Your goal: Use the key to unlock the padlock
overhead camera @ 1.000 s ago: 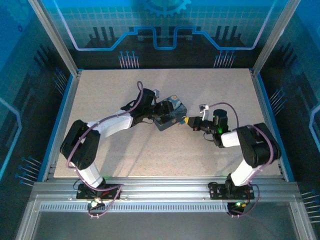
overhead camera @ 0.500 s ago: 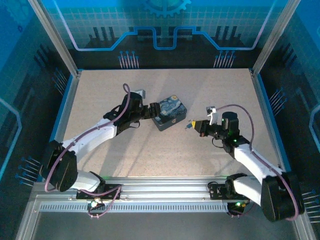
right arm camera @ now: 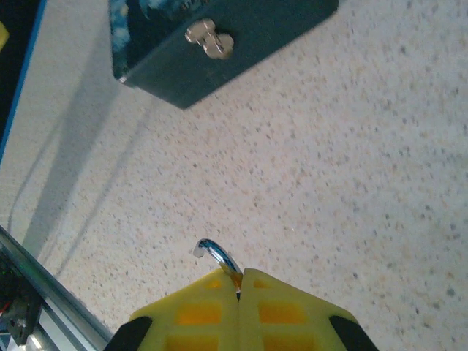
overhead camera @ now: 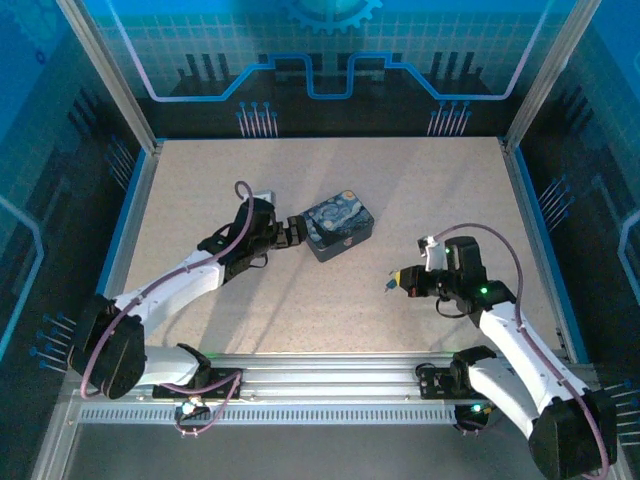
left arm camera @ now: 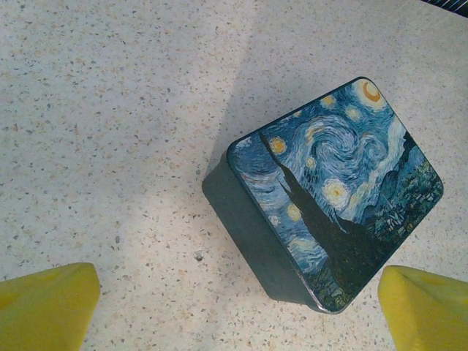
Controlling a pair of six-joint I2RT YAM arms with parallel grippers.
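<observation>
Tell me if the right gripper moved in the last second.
Yes: the right gripper drew back from the painted tin, toward the near table edge.

- No lettering, label, brand or number can be read anywhere.
- The tin point(left arm camera: 329, 197), centre right of the left wrist view, bears only a swirling night-sky painting.
- The back panel point(overhead camera: 330, 40), top centre, shows a gear emblem.

tiny padlock point(right arm camera: 217, 257), curved silvery shackle showing, pinched in R gripper point(right arm camera: 239, 284)
</observation>
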